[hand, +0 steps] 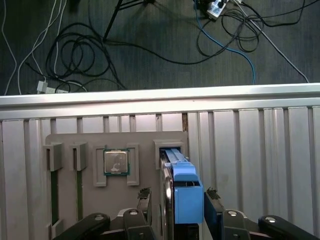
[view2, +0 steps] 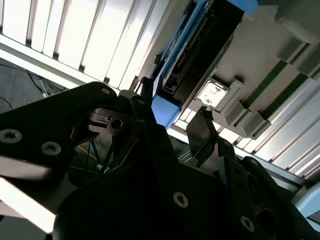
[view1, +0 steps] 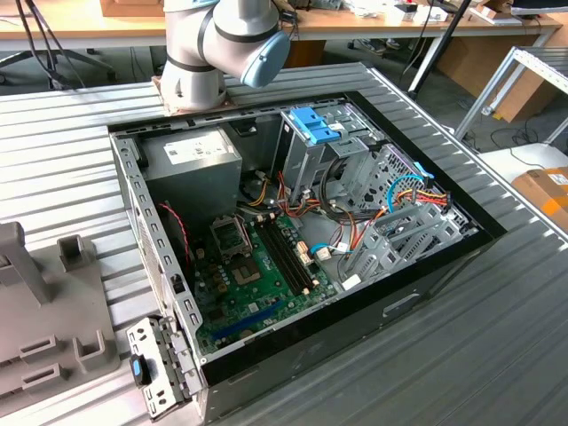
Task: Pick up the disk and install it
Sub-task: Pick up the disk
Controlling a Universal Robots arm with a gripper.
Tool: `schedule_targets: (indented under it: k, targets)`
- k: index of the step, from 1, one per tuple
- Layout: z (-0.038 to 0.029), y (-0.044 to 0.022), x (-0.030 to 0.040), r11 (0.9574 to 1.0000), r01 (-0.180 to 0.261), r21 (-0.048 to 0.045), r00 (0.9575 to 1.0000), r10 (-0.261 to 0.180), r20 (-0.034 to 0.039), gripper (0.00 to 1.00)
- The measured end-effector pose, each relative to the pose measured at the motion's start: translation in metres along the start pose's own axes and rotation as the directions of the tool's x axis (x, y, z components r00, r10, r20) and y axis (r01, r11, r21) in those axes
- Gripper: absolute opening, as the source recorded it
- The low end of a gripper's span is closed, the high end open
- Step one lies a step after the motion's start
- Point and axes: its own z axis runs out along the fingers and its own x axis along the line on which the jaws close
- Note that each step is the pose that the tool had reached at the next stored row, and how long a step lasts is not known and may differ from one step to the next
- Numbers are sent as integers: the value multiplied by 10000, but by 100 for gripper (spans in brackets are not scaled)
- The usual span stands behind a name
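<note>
Jaws are apart, one each side of the disk, w/ the gripper down around its upper end in the first wrist view. On the grey-metal side you've got a clear gap. On the other side the finger sits just beside the blue carrier frame, and contact there can't be told. The disk stands on edge in a slot of the grey holder tray, next to a CPU chip, on the ribbed table. So it's not yet in the open PC case. The step in hand looks like the grasp, approx. at the pre-close stage. Centre up before you close: the gaps look uneven, and an off-centre squeeze would prob. shove the disk against the slot wall. Keep the fingers square to the flat faces, not biting the blue end block alone, since plastic may flex or slip. Use the second wrist view to check depth along the disk, and get enough pad on the body. Use moderate force: it's a thin, rigid part in a snug-looking slot, so a tilted grip would likely bind.
</note>
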Motion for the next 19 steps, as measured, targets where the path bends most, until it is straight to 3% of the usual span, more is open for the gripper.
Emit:
schedule_targets:
  k: [3,6,12,19]
  targets:
    - [2,6,-2,10000,2,-3,10000,-2,55,54]
    - [7,49,-12,10000,2,-1,10000,-2,58,54]
    - [58,50,-35,10000,4,-4,10000,-4,62,54]
    - [62,40,-42,9999,112,-7,9999,-111,59,54]
